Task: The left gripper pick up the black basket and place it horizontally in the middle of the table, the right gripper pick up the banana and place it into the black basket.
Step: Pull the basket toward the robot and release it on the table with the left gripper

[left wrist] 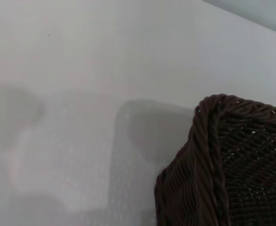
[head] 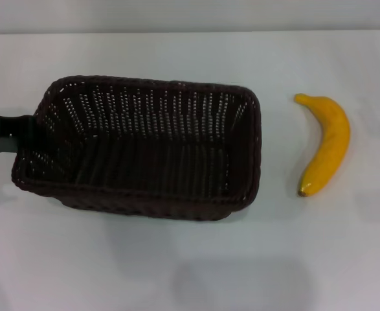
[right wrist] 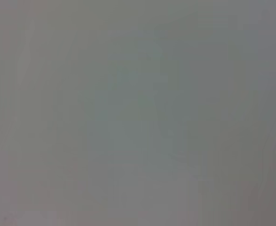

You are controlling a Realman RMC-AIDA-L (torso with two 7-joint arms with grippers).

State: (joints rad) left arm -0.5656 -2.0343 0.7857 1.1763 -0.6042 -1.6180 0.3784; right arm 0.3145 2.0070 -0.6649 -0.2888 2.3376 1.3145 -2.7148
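Note:
The black basket (head: 144, 146) lies lengthwise across the middle of the white table (head: 177, 272), open side up. My left gripper (head: 25, 128) reaches in from the left edge of the head view. Its flat black finger (head: 5, 123) meets the basket's left rim and looks closed on it. That end seems slightly raised, with a shadow beneath. A corner of the basket shows in the left wrist view (left wrist: 232, 160). The yellow banana (head: 327, 142) lies on the table to the right of the basket, apart from it. My right gripper is out of view.
The right wrist view shows only a plain grey surface. The table's far edge (head: 190, 32) runs along the top of the head view. Bare tabletop lies in front of the basket and around the banana.

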